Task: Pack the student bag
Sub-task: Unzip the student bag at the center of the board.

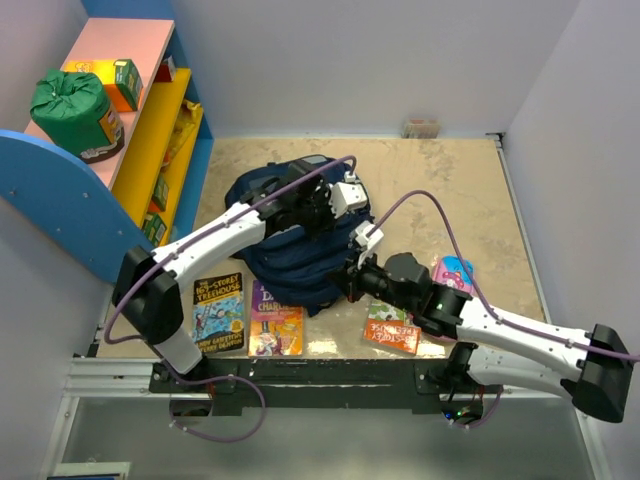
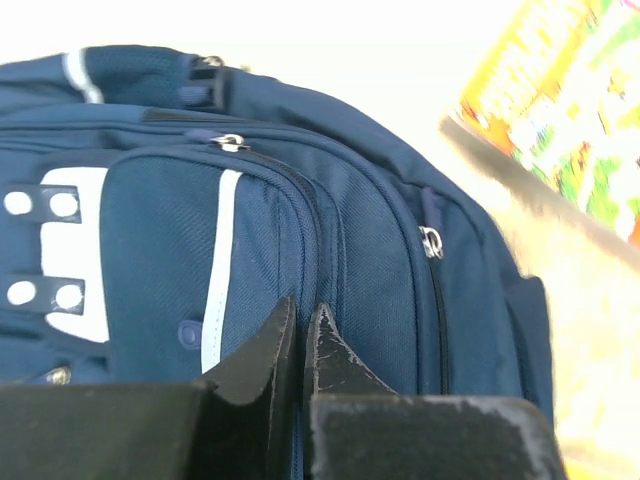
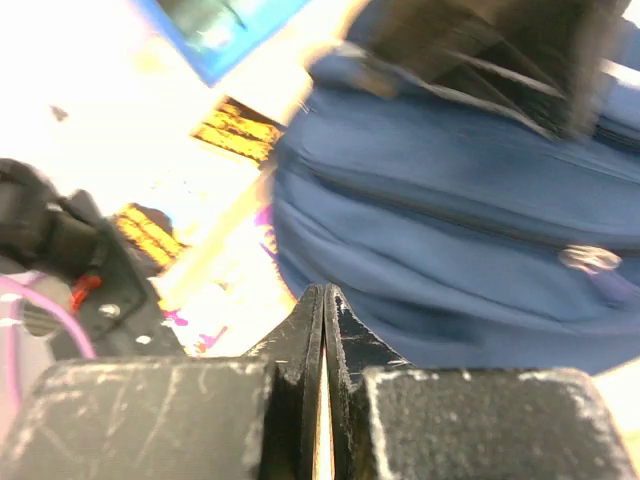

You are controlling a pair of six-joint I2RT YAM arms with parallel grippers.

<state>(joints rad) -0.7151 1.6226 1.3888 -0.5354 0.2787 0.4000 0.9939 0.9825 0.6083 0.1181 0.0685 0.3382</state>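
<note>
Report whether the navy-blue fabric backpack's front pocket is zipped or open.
Shut: on the navy backpack, the front pocket zip runs closed, no gap.

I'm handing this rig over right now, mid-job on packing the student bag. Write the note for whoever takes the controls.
Left gripper: shut, tips at the front pocket of the large navy-blue fabric backpack. I cannot tell whether it is pinching fabric.
Right gripper: shut, nothing seen in it, at the backpack's near right edge.
Backpack: in the middle of the table. The zips seen from the left wrist look closed.
Done: nothing visibly packed.
Left: open the backpack, then load the black Treehouse book, purple-and-yellow book and red-and-green book, all lying along the near edge.
</note>
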